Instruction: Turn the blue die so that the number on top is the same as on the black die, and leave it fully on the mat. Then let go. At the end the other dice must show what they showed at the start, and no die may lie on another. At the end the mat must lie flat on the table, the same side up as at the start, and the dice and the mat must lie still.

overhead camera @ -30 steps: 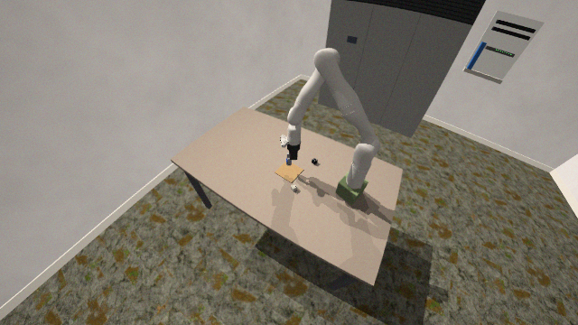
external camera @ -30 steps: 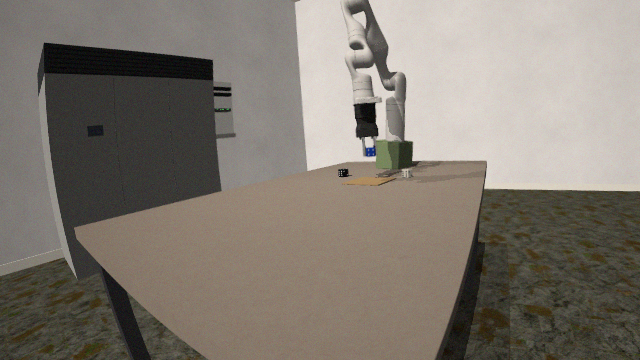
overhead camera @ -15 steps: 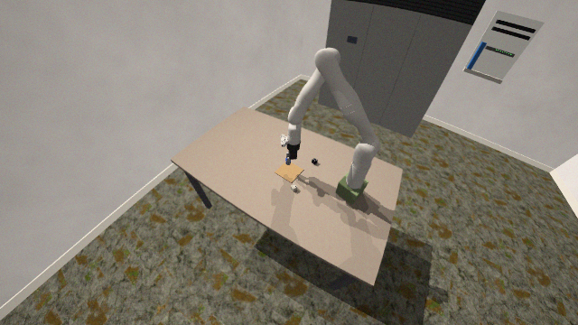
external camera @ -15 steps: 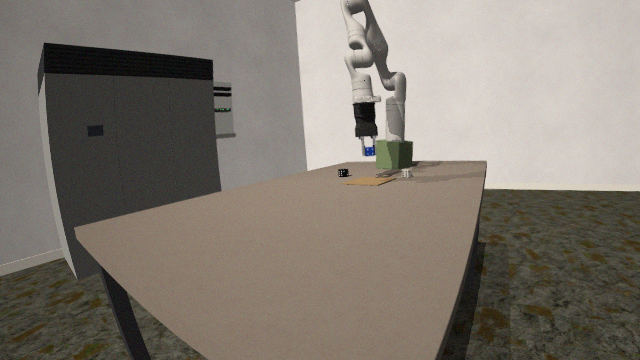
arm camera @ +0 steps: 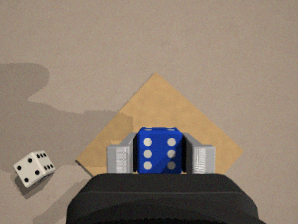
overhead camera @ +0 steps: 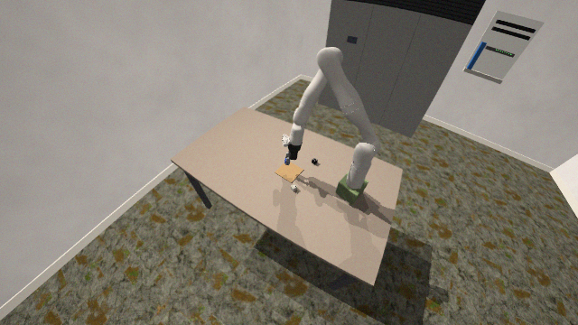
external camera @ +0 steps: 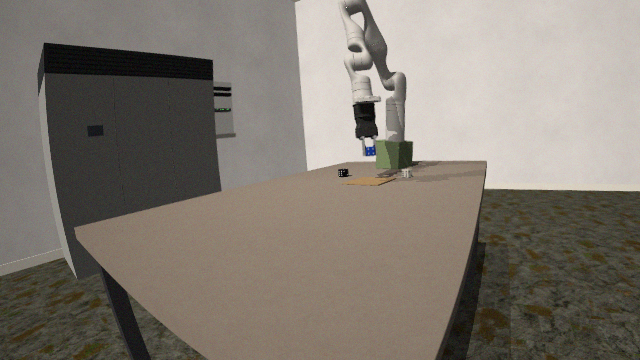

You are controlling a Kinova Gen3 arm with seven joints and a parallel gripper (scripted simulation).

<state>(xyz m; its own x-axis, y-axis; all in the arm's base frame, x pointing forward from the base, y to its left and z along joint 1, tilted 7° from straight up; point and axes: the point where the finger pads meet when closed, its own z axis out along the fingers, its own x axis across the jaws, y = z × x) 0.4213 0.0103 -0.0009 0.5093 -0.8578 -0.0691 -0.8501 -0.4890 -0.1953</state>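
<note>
My gripper (overhead camera: 287, 161) (external camera: 369, 151) (arm camera: 158, 146) is shut on the blue die (overhead camera: 286, 160) (external camera: 370, 151) (arm camera: 158, 151) and holds it in the air above the tan mat (overhead camera: 289, 171) (external camera: 369, 181) (arm camera: 206, 132). In the wrist view the die's face toward the camera shows six pips. The black die (overhead camera: 314, 161) (external camera: 343, 172) lies on the table to the right of the mat in the top view; its top number is too small to read. A white die (overhead camera: 294, 188) (external camera: 406, 173) (arm camera: 33, 168) lies on the table just off the mat's near corner.
The arm's green base block (overhead camera: 351, 189) (external camera: 394, 154) stands on the table (overhead camera: 253, 149) (external camera: 300, 240) right of the mat. A grey cabinet (overhead camera: 393, 63) (external camera: 125, 145) stands behind the table.
</note>
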